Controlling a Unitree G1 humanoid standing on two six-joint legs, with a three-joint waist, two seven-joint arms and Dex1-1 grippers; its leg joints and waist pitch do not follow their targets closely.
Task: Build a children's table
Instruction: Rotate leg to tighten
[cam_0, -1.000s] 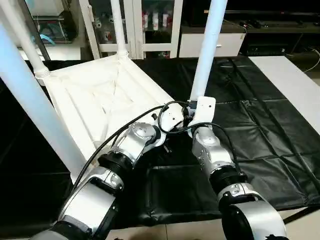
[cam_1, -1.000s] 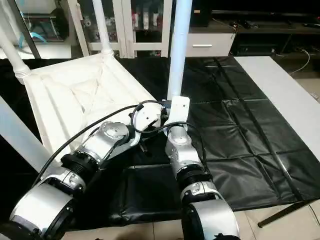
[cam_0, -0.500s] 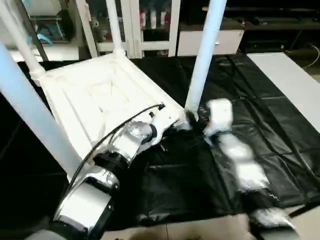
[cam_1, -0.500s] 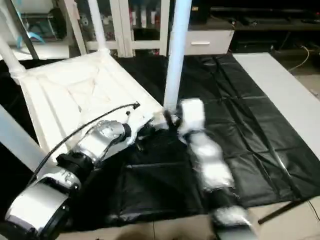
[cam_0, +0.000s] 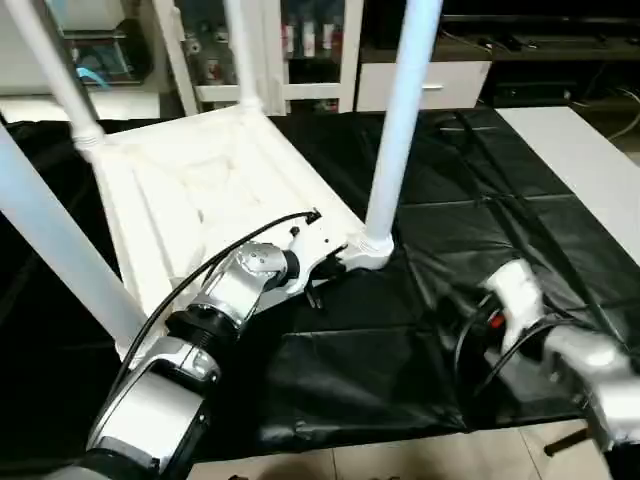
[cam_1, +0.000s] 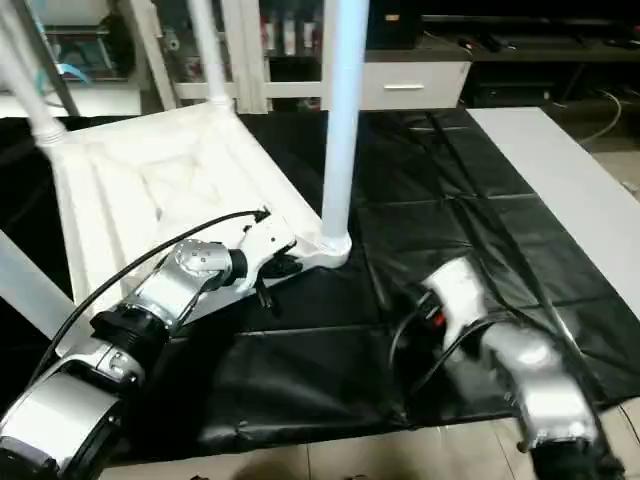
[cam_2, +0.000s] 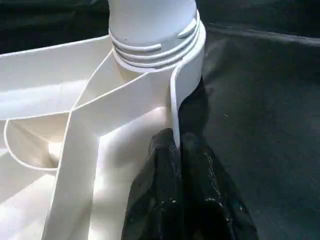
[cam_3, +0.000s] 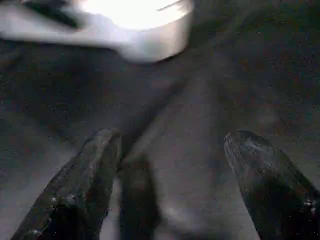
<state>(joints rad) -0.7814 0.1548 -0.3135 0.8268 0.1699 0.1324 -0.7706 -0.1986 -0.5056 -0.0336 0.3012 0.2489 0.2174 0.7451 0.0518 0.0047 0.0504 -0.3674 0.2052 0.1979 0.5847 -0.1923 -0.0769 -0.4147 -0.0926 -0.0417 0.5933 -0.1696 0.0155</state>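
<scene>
Inverted white table top (cam_0: 200, 190) on the black-covered tabletop (cam_0: 520, 200), all four tapered legs (cam_0: 400, 120) upright in corner sockets: assembly appears nearly complete. Left tool (cam_2: 182, 165) pinches the rim beside the near socket; right tool (cam_3: 170, 185), spread, hangs clear, well apart

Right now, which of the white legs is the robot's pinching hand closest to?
The near-right leg. The left gripper is shut on the table top's rim right beside its socket; the other legs stand farther off.
</scene>
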